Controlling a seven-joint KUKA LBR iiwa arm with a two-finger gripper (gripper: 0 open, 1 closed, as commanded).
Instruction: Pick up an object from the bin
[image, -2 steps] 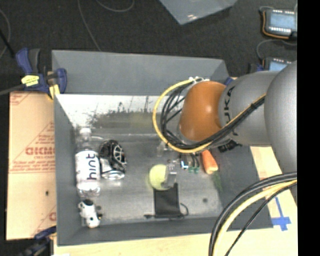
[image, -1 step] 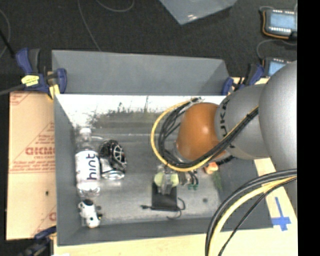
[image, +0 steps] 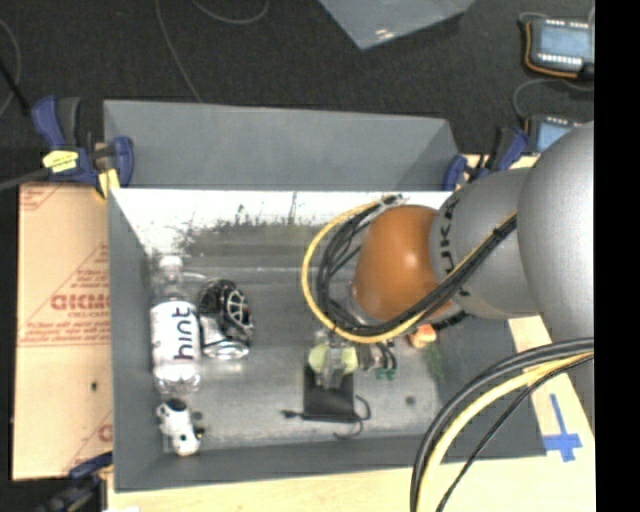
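My gripper (image: 331, 362) hangs below the arm's orange cover, over the front middle of the bin. Right under it lies a black, flat, blocky thing (image: 330, 402) with a thin black cord along its front edge; whether the gripper touches it I cannot tell. A small green bit (image: 386, 372) and a small orange bit (image: 424, 336) lie just to the right of the gripper, partly hidden by the arm.
At the bin's left lies a clear bottle with a white "hint" label (image: 176, 340). Beside it sit a black round thing with a see-through part (image: 225, 315), and in the front left corner a small white toy (image: 178, 425). The arm and its cables cover the bin's right side.
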